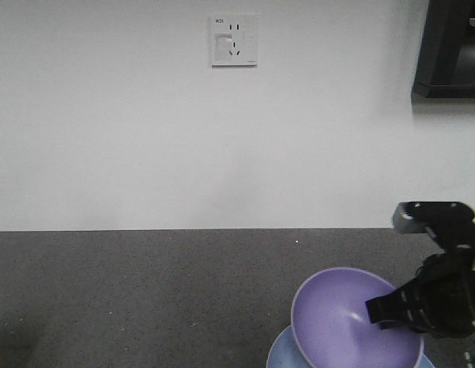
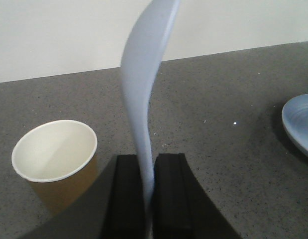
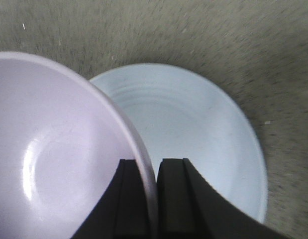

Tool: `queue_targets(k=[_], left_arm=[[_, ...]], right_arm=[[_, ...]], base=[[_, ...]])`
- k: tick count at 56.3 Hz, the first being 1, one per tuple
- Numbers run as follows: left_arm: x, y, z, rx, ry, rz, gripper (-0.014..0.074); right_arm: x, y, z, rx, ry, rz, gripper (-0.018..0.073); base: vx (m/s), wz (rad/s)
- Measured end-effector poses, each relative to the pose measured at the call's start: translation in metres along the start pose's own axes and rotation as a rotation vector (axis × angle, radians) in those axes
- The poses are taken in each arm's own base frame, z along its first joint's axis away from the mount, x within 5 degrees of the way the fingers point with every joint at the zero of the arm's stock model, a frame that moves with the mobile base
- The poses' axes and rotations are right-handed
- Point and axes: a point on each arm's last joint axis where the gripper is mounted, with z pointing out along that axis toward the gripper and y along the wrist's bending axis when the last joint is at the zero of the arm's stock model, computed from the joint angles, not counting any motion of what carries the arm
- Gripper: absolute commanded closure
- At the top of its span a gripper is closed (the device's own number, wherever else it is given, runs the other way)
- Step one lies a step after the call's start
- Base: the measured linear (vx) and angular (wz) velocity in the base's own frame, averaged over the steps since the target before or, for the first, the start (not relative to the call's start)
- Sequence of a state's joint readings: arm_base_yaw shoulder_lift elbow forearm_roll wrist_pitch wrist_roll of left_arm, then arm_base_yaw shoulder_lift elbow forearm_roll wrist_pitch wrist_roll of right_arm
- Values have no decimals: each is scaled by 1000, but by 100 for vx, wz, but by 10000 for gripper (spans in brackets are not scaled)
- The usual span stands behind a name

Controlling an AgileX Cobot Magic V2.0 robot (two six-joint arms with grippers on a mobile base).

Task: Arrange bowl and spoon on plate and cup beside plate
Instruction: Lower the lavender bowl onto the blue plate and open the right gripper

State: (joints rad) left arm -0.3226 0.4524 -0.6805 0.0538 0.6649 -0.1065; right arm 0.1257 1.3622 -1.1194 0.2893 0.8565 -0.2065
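My right gripper (image 3: 153,167) is shut on the rim of the lavender bowl (image 3: 49,159), holding it tilted above the light blue plate (image 3: 193,129). From the front, the bowl (image 1: 352,318) hangs over the plate (image 1: 282,354) at the lower right, with the right gripper (image 1: 379,310) on its right rim. My left gripper (image 2: 150,164) is shut on the handle of the pale spoon (image 2: 146,74), which stands upright between the fingers. The brown paper cup (image 2: 56,162) stands upright just left of that gripper, and the plate's edge (image 2: 299,122) shows at the far right.
The counter (image 1: 145,291) is dark speckled stone and ends at a white wall with a socket (image 1: 234,40). A black cabinet or shelf (image 1: 450,46) hangs at the upper right.
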Motion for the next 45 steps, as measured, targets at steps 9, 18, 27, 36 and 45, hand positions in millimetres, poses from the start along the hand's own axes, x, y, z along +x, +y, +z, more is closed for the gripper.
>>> queue_targets(k=[9,18,27,36,45], left_arm=[[2,-1,0,5,24,-10,596],[3,-1,0,15,33,-22,596],[3,-2,0,21,34,-31,596],[3,-2,0,22,34,-33,596],[3,-3,0,36,35,-49,596]], right_arm=[[-1,-6,34,0,87,11,568],[-1,-11,57,2,128,16,567],[0,-14,75,-4,156,37,557],[0,-16,82,-4,156,28,498],[-1,-16,82,-5,147,5,361]], base=[[0,0],[0,0],[0,0],[0,0],[0,0]])
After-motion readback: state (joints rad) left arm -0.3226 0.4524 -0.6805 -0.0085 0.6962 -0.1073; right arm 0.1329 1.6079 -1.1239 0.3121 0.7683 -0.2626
